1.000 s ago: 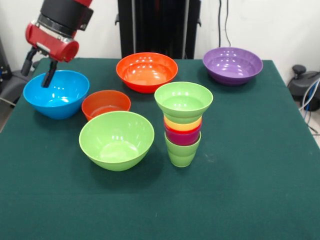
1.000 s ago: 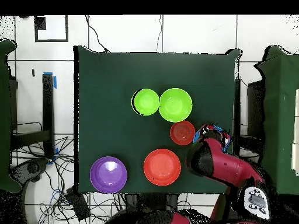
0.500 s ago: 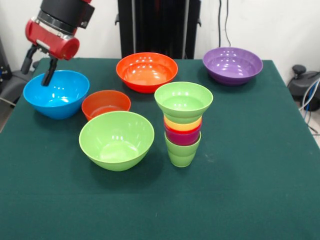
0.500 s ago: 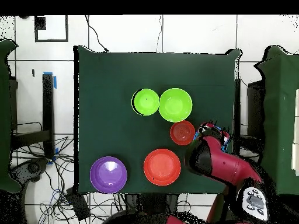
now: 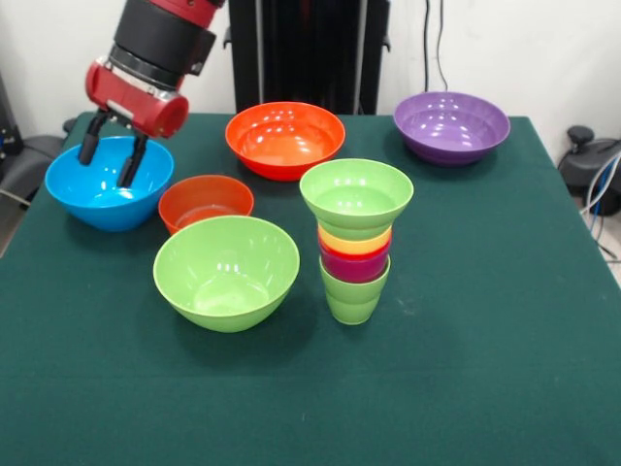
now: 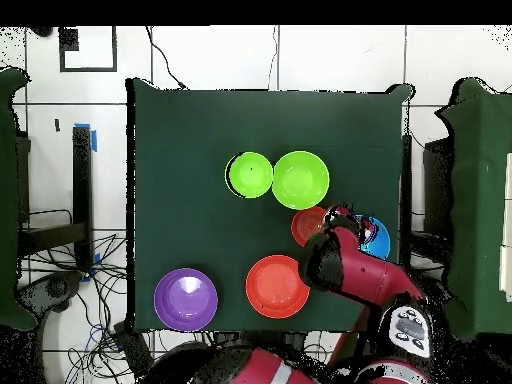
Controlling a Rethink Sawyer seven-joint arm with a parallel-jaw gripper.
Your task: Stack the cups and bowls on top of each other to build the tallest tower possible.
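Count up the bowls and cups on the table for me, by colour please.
Green: 3, large bowl, small bowl topping the stack, cup at its base
Orange: 2, large bowl, small bowl
Blue: 1, bowl
Purple: 1, bowl
Yellow: 1, cup
Red-purple band: cannot tell whether one cup or two
Total: 9 at least

front view across table [image 5: 505,388], overhead straight down, both covering it

tower [image 5: 355,243] right of big bowl [image 5: 226,271], gripper [image 5: 109,155] over far-left bowl [image 5: 105,184]
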